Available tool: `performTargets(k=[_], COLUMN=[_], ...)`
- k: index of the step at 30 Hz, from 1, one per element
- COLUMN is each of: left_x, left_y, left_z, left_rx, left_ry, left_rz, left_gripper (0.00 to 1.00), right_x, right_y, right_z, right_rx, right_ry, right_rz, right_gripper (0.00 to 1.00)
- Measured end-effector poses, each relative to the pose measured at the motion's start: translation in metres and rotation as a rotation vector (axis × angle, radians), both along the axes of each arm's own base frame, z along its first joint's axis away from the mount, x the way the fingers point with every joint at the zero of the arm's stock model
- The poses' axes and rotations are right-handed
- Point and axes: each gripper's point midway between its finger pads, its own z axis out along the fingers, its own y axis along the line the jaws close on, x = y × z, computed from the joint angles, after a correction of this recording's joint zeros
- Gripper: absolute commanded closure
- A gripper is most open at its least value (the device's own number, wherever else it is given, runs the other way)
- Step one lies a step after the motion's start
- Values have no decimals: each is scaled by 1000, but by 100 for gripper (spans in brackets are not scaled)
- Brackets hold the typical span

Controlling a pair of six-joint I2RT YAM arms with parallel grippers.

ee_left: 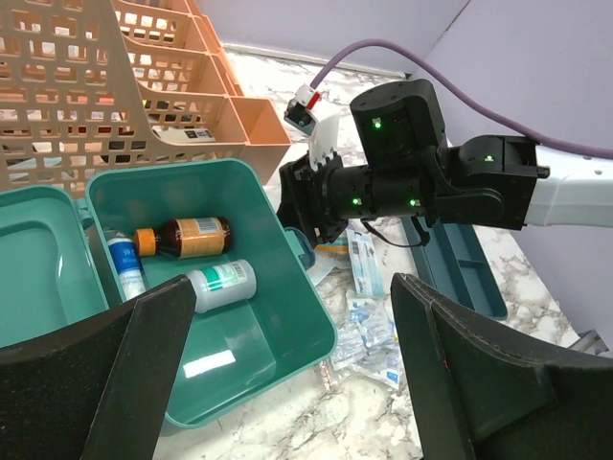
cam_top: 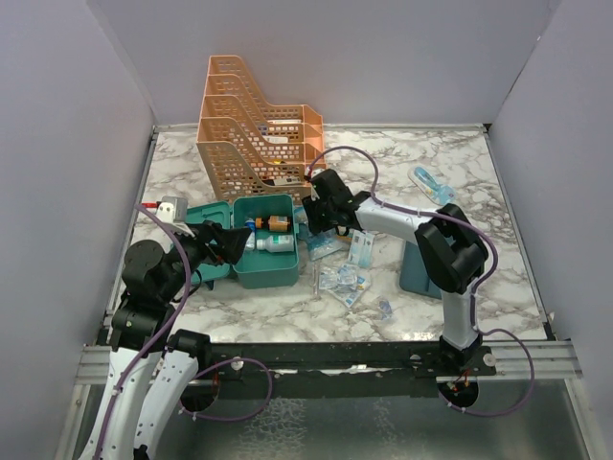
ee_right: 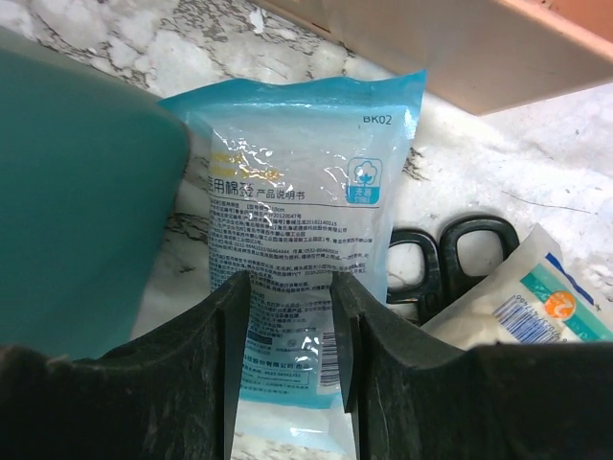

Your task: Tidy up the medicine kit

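Note:
The teal medicine kit [cam_top: 278, 268] lies open left of centre, its lid [cam_top: 206, 251] flat to the left. Inside it are a brown bottle [ee_left: 187, 237], a white bottle with a green label [ee_left: 220, 285] and a blue-and-white tube [ee_left: 124, 268]. The matching teal tray [cam_top: 414, 273] lies apart on the right, partly behind my right arm. My left gripper [cam_top: 238, 242] is open and empty over the box's left side. My right gripper [ee_right: 290, 326] is open, with its fingers low over a blue-and-white cotton swab packet [ee_right: 297, 192] beside the box's right wall [ee_right: 77, 211].
The orange file rack [cam_top: 251, 134] stands just behind the box. Black scissors [ee_right: 450, 254] and another packet [ee_right: 536, 307] lie right of the swab packet. Several loose packets [cam_top: 345, 283] lie to the right of the box, and a blue item [cam_top: 431, 182] at back right.

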Motion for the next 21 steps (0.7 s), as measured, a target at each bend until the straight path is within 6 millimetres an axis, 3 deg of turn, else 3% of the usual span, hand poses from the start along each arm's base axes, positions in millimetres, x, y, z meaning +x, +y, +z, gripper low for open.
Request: performTargets(k=[3, 7, 14, 21], left_x=[1, 3, 5, 5], left_y=[1, 3, 5, 6], left_z=[-1, 0, 0, -1], left_rx=[2, 2, 2, 2], left_ry=[2, -4, -9, -11], left_rz=[6, 18, 35, 41], left_gripper=[15, 15, 15, 15], right_x=[1, 4, 5, -3], right_y=[-3, -6, -9, -18], right_z=[-4, -5, -5, 7], right_rx=[-22, -36, -46, -35], right_ry=[-6, -15, -30, -43], right_rz=[4, -2, -11, -22], right_gripper=[65, 83, 98, 99])
